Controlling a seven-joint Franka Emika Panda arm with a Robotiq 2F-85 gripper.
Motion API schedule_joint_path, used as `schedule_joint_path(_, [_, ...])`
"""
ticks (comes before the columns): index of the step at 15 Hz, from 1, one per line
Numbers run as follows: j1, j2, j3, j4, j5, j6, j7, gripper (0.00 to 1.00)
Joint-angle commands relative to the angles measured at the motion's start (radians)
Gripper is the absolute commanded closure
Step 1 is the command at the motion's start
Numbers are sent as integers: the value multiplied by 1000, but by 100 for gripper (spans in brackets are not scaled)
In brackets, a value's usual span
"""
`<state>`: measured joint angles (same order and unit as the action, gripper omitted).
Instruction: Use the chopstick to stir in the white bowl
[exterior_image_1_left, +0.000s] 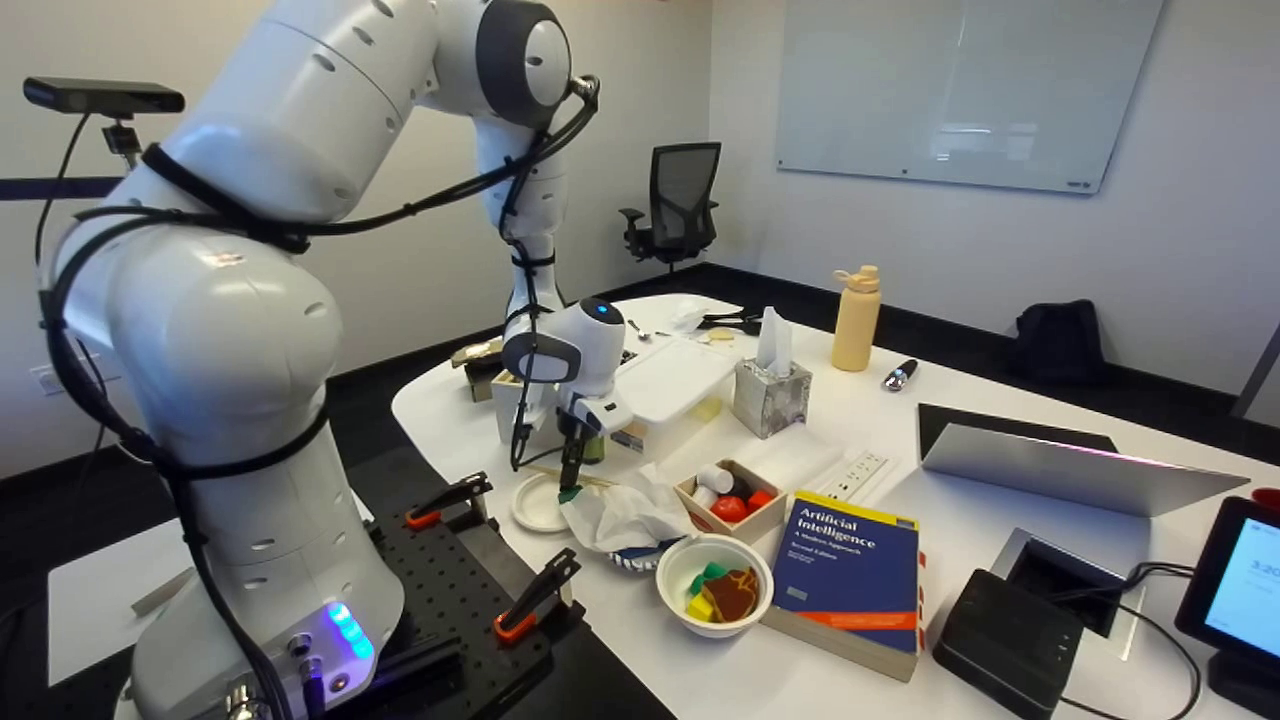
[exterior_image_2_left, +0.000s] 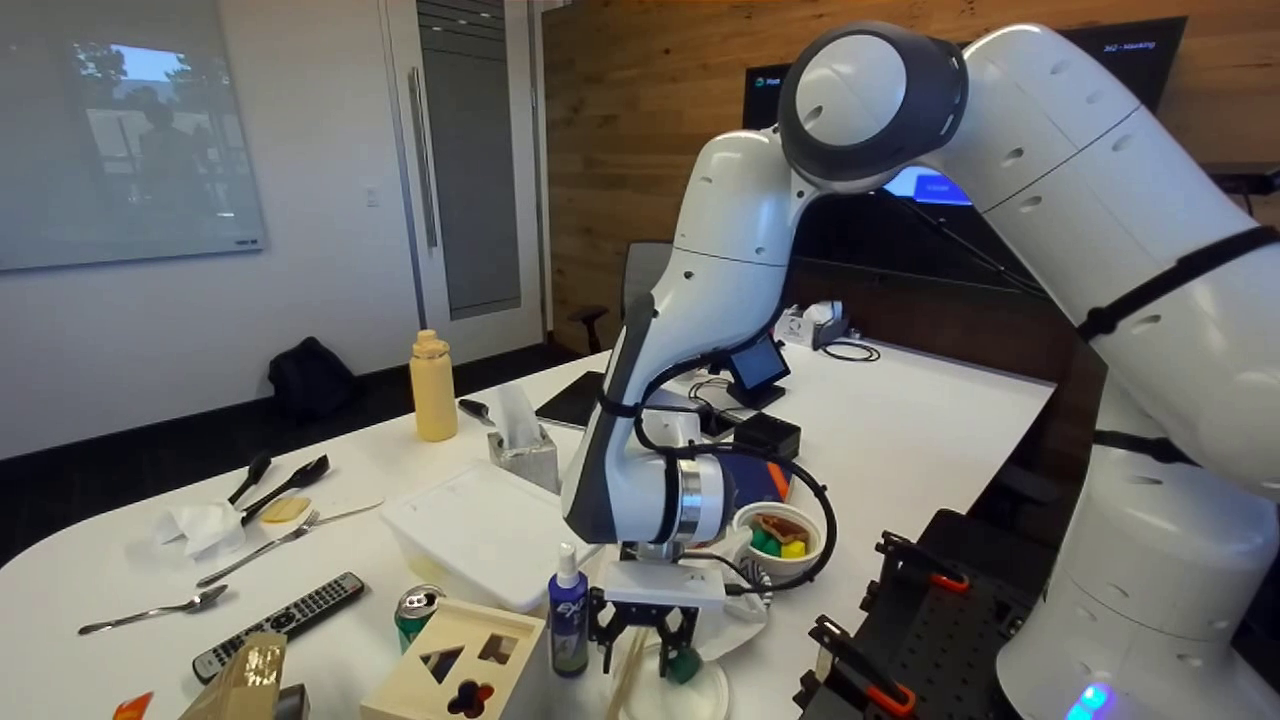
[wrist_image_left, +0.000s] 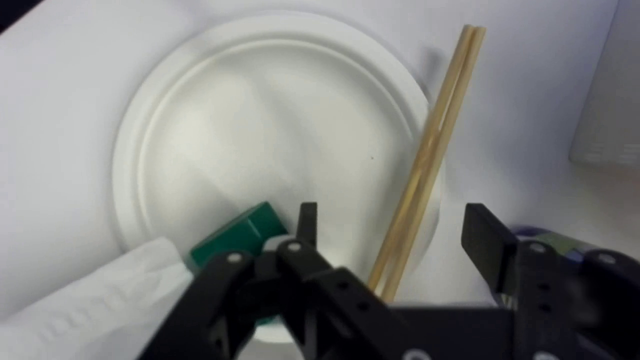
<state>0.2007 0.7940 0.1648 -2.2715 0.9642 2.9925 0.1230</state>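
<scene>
A pair of pale wooden chopsticks (wrist_image_left: 430, 150) lies side by side across the edge of a white plate (wrist_image_left: 275, 30) in the wrist view. They also show in an exterior view (exterior_image_2_left: 627, 675). My gripper (wrist_image_left: 390, 215) is open and empty, its fingers on either side of the chopsticks, above the plate; it shows in both exterior views (exterior_image_1_left: 570, 475) (exterior_image_2_left: 636, 665). The exact height gap is unclear. The white bowl (exterior_image_1_left: 680, 578) with green, yellow and brown-orange pieces stands beside the book, also in an exterior view (exterior_image_2_left: 790, 568). It is out of the wrist view.
A green block (wrist_image_left: 240, 235) lies on the plate near one finger. A purple spray bottle (exterior_image_2_left: 569, 625) stands close beside the other finger. A crumpled white napkin (exterior_image_1_left: 640, 510) lies between plate and bowl. A wooden shape box (exterior_image_2_left: 440, 690), lidded bin (exterior_image_2_left: 480, 530) and book (exterior_image_1_left: 850, 565) are nearby.
</scene>
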Motion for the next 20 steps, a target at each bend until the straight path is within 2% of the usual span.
schedule_joint_path(1, [-55, -78, 24, -47, 25, -7, -25, 0])
schedule_joint_path(4, [-106, -158, 39, -92, 22, -46, -29, 0])
schedule_joint_path(7, [-148, -254, 33, -133, -10, -178, -14, 0])
schedule_joint_path(10, [-118, -363, -68, -164, -143, -406, 121, 0])
schedule_joint_path(12, [-105, -421, -118, -166, -228, -495, 219, 0])
schedule_joint_path(16, [-74, -514, -179, -169, -419, -531, 433, 0])
schedule_joint_path(20, [-82, -560, -169, -163, -533, -562, 547, 0])
